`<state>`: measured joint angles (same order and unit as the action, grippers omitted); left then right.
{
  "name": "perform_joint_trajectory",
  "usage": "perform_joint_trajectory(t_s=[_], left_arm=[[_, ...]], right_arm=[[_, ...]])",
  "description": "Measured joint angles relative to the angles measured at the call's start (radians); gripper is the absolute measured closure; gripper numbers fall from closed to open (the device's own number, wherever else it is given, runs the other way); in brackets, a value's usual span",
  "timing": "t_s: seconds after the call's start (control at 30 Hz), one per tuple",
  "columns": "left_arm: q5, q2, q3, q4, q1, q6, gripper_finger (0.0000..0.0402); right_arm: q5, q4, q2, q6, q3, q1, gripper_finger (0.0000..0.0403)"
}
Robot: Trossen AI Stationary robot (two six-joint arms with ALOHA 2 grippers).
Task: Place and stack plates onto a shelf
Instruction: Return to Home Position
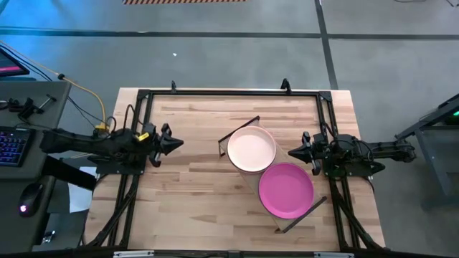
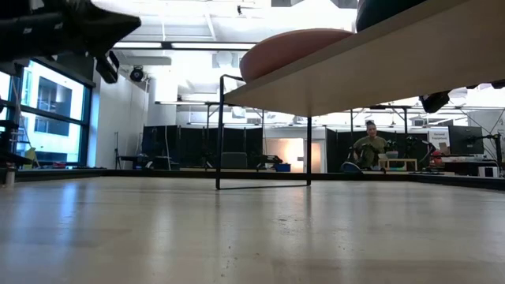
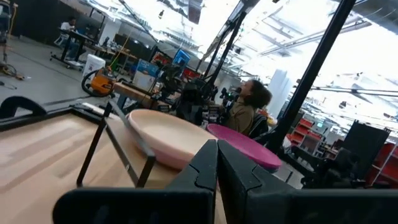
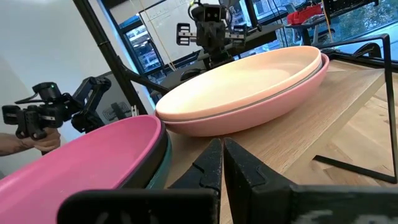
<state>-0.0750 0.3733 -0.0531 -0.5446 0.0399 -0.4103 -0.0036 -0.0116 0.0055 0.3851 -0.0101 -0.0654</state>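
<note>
Two stacks of plates sit on the shelf (image 2: 371, 75), which stands slantwise across the bench (image 1: 193, 208) — a cream-topped stack (image 1: 251, 149) at one end, a magenta-topped stack (image 1: 285, 189) at the other, their rims almost touching. Both hands are clenched on nothing: the right hand (image 1: 295, 152) points toward the stacks from just beside them, while the left hand (image 1: 172, 143) hangs over bare bench on the shelf's other side, clear of it. The danger, by the look of it, lies with the right hand — a swing toward the shelf on the way home could clip a rim and push a stack sideways. The plates look wider than the board, so a nudged stack has little margin and could tip off. A knock to the thin end frame (image 1: 239, 129) might shift the shelf and everything on it.
</note>
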Motion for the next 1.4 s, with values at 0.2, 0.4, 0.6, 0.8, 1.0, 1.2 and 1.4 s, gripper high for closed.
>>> perform_joint_trajectory(t_s=[0.2,0.4,0.6,0.8,1.0,1.2,1.4], left_arm=[[0.0,-0.001,0.042,-0.018,0.001,-0.031,0.0401],[0.007,-0.002,0.041,-0.011,0.002,-0.004,0.0401],[-0.021,-0.002,0.041,0.171,0.001,0.015,0.0401],[-0.023,-0.001,0.041,0.273,0.001,0.055,0.0401],[-0.024,-0.001,0.041,0.301,0.001,0.105,0.0401],[-0.067,-0.001,0.041,0.456,0.0,0.089,0.0401],[-0.065,0.0,0.041,0.514,0.0,0.064,0.0401]], right_arm=[[0.0,0.0,0.0,0.0,0.0,0.0,0.0402],[0.0,0.0,0.0,0.0,0.0,0.0,0.0402],[0.0,0.0,0.0,0.0,0.0,0.0,0.0402],[0.0,0.0,0.0,0.0,0.0,0.0,0.0402],[0.0,0.0,0.0,0.0,0.0,0.0,0.0402],[0.0,0.0,0.0,0.0,0.0,0.0,0.0402],[0.0,0.0,0.0,0.0,0.0,0.0,0.0402]])
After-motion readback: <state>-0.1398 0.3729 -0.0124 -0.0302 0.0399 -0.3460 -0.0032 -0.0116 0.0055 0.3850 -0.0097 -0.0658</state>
